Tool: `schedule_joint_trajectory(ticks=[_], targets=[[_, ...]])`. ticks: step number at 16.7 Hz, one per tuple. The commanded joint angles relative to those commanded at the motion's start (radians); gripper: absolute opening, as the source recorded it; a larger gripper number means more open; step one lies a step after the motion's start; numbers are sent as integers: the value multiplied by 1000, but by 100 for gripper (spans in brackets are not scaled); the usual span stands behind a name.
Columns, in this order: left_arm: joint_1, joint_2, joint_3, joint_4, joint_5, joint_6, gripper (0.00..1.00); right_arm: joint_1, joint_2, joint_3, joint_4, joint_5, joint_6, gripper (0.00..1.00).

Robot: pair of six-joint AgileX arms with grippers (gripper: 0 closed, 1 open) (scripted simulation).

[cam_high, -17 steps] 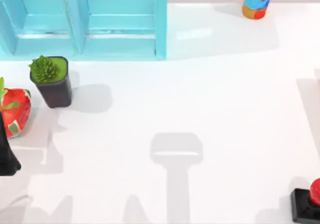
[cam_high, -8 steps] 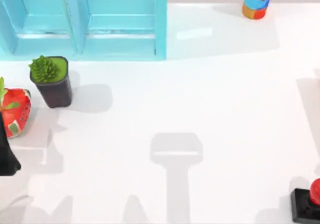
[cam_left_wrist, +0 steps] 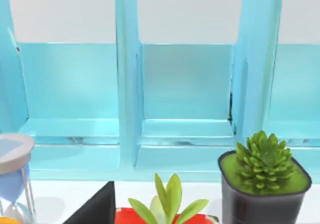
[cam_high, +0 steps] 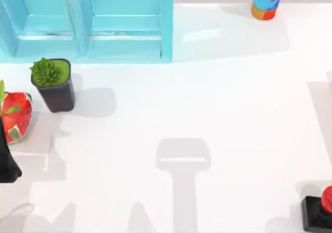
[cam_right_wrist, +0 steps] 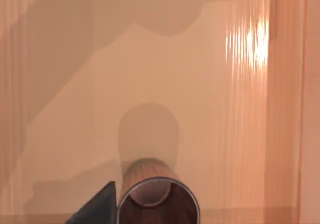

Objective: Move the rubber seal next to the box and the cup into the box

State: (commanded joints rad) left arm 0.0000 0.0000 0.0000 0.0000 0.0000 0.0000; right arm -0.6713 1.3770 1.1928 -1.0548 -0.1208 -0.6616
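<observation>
**Step in hand (judged): transfer of the cup by the right arm.**

1. Status. The cup sits directly against the right gripper, immediately ahead of it, with the open rim facing the wrist camera. Whether the right gripper is closed on the cup or merely beside it cannot be told; confirm the grip before any travel.
2. The left arm is parked at the table's left edge. The state of the left gripper cannot be told either. Straight ahead of it stands the box. The plant pot and the strawberry carton are just beside it, and an hourglass is on its other side.
3. The rubber seal is untouched, well apart from the left gripper across the table and far from the box. Its position relative to the right gripper cannot be fixed.

**Procedure for the cup**

- Keep the cup level; a smooth cylinder is likely to slip if tilted.
- Raise it above the box wall before crossing.
- Route between the plant pot and the striped cylinder, clear of both.
- Lower into one compartment, centred between the dividers, then release.
</observation>
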Motion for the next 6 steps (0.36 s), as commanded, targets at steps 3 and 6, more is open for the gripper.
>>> schedule_joint_trajectory(ticks=[3,6], targets=[[0,0,0,0,0,0,100,16,-9,-7,-125,42,16,100],[0,0,0,0,0,0,100,30,-21,-20,-159,59,27,100]])
